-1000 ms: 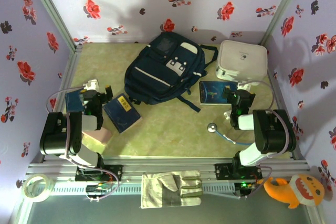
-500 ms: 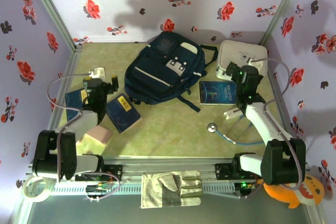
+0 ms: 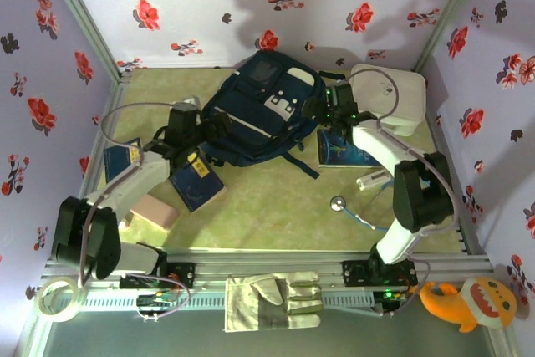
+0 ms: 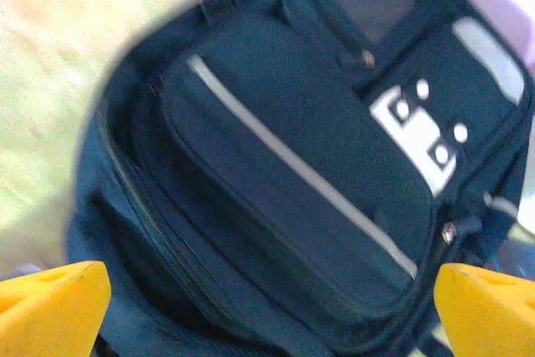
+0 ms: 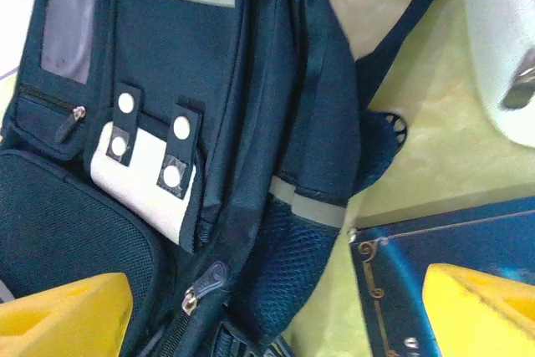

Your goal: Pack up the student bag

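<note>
Inventory, as I stand over the table:

- Student bag: navy, lying flat with its front face up at the far middle of the table, its straps trailing toward the near right. The white buckle patch and grey panel are in plain sight.
- My left gripper: at the bag's left edge, poised above the front pocket. The yellow fingers are spread fully wide and have hold of nothing.
- My right gripper: at the bag's right side, above the mesh pocket. The jaws are wide apart and empty.
- White zip case: far right corner, just beside the bag's strap.
- Blue book: right of the bag, under my right arm.
- Second book: near left of the bag.
- Third book: by the left wall.
- Pink block: near left.
- Stethoscope: near right.
- Work glove: on the front rail.
</note>
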Motion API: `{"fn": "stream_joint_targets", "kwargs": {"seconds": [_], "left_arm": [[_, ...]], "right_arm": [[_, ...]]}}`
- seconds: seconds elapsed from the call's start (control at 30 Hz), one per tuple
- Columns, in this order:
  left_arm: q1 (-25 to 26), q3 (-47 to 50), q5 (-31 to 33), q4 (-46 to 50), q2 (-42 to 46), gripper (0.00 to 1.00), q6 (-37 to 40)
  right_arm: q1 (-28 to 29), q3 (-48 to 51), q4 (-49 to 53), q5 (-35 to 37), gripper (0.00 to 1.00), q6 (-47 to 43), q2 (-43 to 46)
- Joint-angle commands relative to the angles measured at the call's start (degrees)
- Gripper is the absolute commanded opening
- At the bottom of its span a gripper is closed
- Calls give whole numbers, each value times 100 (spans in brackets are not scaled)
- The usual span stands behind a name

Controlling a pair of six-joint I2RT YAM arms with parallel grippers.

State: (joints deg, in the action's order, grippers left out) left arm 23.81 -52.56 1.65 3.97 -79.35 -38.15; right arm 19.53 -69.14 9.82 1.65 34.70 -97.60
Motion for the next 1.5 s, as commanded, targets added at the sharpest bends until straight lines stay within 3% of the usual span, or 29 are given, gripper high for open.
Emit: {"fn": "stream_joint_targets", "kwargs": {"seconds": [0.0,0.2,0.47,0.8,0.87,1.0,1.2,1.47], "left_arm": [[142,-123,-469,257,-299,100,-766],[187,-372,-936,215,-998,96,-1045],[7,-894,-917,390,-1697,84,-895],[-668,-1679,-821,787,-2411,80,-235],[-753,-2041,-570,1149,-2644,80,-38],[-910,-2502,-390,1434,-2989,80,223],[-1047,-2762,-339,1527,-2996,82,302],[-1055,-2182,-182,1704,-2217,86,292]], "right_arm": [[5,-245,228,-192,90,630,-343],[10,-594,146,-433,87,679,-1029],[23,-1196,-125,-1330,62,948,-1943],[500,-617,-1037,-1635,36,1709,-1817],[690,-56,-1938,-1559,34,2297,-1602],[935,514,-2656,-1285,37,3069,-1304],[956,615,-2117,-1014,50,3492,-1055],[969,672,-2164,-1277,48,3836,-1334]]}}
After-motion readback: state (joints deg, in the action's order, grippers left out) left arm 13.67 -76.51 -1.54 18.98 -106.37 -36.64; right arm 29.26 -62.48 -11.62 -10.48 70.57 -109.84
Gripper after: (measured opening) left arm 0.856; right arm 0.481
